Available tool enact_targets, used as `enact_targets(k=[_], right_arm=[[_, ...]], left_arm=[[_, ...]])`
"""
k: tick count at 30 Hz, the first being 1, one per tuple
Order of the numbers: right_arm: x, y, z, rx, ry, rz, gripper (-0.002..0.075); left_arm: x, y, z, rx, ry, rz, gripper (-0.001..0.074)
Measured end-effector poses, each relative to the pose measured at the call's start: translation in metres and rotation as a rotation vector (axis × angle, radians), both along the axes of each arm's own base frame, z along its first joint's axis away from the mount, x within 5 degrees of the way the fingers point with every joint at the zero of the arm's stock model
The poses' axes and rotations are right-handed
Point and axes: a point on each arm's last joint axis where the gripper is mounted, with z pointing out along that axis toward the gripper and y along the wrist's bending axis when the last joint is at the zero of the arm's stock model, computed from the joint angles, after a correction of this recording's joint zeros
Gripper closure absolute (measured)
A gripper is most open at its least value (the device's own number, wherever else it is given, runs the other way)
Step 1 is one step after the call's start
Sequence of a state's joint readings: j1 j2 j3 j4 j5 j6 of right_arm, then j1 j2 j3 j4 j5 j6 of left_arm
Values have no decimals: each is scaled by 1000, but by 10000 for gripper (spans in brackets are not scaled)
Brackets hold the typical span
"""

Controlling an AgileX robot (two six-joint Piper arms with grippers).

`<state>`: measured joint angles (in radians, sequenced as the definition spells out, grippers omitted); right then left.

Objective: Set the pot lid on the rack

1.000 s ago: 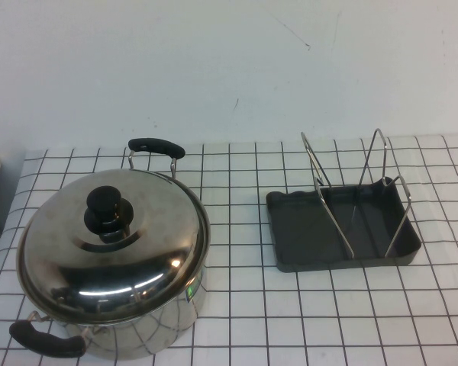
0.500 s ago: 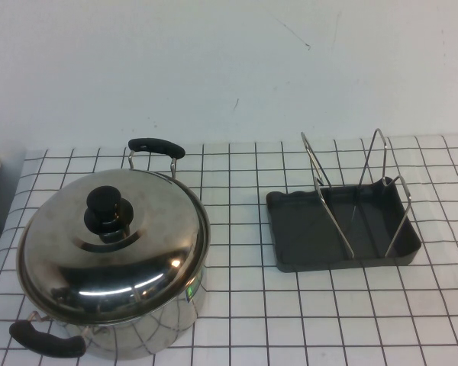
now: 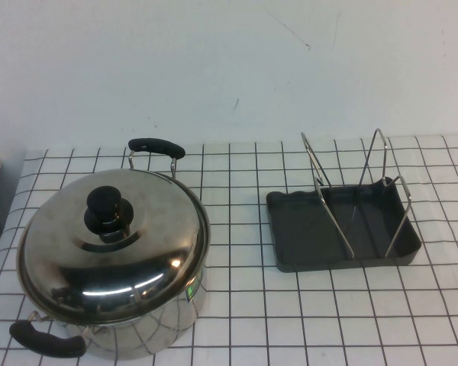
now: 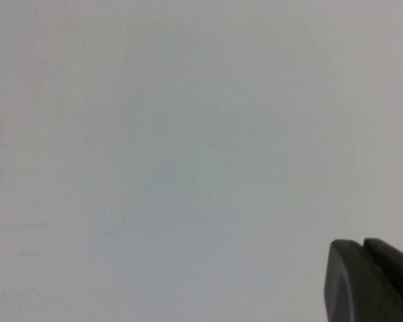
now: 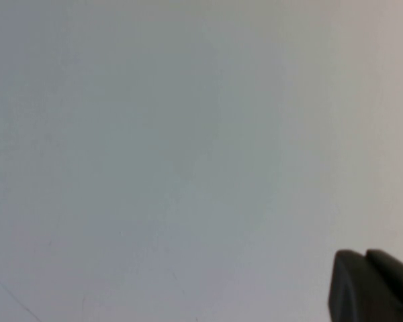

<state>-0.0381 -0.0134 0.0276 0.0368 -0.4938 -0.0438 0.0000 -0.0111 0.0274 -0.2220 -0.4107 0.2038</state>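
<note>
The pot lid (image 3: 114, 240), shiny domed steel with a black knob (image 3: 107, 213), sits on the steel pot (image 3: 156, 324) at the table's front left. The rack (image 3: 340, 225), a dark grey tray with silver wire loops (image 3: 320, 191), stands to the right of the pot, with nothing in it. Neither arm shows in the high view. My left gripper (image 4: 361, 243) shows only as two dark fingertips pressed together against a blank pale wall. My right gripper (image 5: 364, 253) looks the same, fingertips together, facing a blank wall. Both hold nothing.
The pot has two black handles, one at the back (image 3: 156, 146) and one at the front left (image 3: 46, 339). The table (image 3: 237, 305) has a white cloth with a black grid. A pale wall rises behind it.
</note>
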Motion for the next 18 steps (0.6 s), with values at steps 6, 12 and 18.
enact_targets(k=[6, 12, 18], right_arm=[[-1, -2, 2, 36, -27, 1, 729], [-1, -2, 2, 39, -27, 0, 729], [1, 2, 10, -47, 111, -5, 729]], left_arm=[[0, 0, 0, -33, -7, -15, 738], [-1, 0, 2, -105, -30, -46, 738], [-7, 2, 12, -189, -176, -80, 738]])
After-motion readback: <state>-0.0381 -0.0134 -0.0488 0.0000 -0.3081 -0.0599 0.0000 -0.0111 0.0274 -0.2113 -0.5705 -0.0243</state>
